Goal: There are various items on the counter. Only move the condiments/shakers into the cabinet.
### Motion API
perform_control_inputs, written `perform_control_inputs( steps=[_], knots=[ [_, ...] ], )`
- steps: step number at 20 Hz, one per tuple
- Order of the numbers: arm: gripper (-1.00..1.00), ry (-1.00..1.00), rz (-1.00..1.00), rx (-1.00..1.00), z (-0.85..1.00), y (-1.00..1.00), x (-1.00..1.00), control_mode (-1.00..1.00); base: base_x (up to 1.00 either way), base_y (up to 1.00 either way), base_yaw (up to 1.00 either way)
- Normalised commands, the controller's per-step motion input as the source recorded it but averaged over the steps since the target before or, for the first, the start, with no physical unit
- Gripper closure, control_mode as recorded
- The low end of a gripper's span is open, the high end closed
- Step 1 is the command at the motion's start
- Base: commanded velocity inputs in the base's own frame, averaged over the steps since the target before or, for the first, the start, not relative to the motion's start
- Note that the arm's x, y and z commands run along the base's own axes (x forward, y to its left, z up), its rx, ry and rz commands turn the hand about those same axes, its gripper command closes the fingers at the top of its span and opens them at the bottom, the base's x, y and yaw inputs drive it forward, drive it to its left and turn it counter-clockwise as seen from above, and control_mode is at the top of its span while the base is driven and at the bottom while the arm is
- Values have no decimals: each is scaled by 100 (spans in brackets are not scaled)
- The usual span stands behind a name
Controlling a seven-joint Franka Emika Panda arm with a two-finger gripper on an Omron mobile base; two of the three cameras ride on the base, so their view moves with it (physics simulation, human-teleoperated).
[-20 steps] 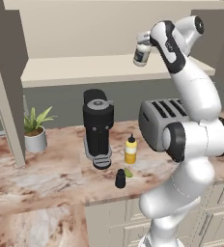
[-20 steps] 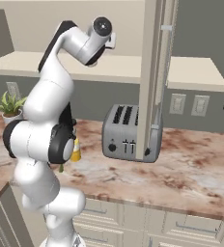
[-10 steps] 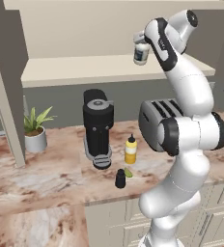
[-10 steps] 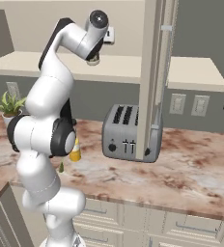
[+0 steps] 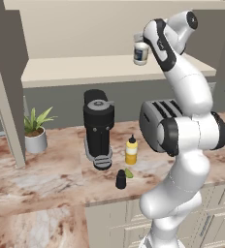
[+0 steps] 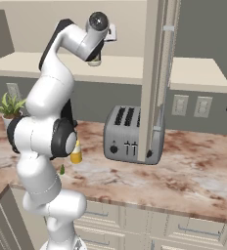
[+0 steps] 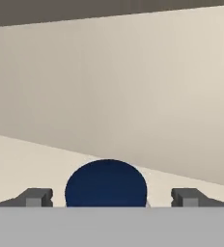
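On the counter (image 5: 46,184), from the left: a plant (image 5: 35,130), the coffee machine (image 5: 99,127), a black shaker (image 5: 120,179) at the front edge, a yellow bottle (image 5: 131,150) just behind it, then the toaster (image 5: 155,123). Up in the cabinet (image 5: 85,70), the jar (image 5: 141,52) stands upright on the shelf about midway between its front and back edges. The gripper (image 7: 109,198) sits above it, fingers (image 7: 35,197) spread wide and clear of the blue lid (image 7: 106,183) on both sides.
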Motion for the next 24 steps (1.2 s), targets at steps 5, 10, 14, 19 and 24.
perform_control_inputs(
  steps=[5,10,14,19,24],
  knots=[
    [-100,-21,-3,0,-4,0,-78,-100,0,0,0],
    [-100,-2,-10,0,-46,0,-100,-100,0,0,0],
    [-100,9,-14,0,-60,-4,-100,-100,0,0,0],
    [-100,18,-15,0,-79,-2,-100,-100,0,0,0],
    [-100,28,-14,-6,-97,0,-100,-100,0,0,0]
  ],
)
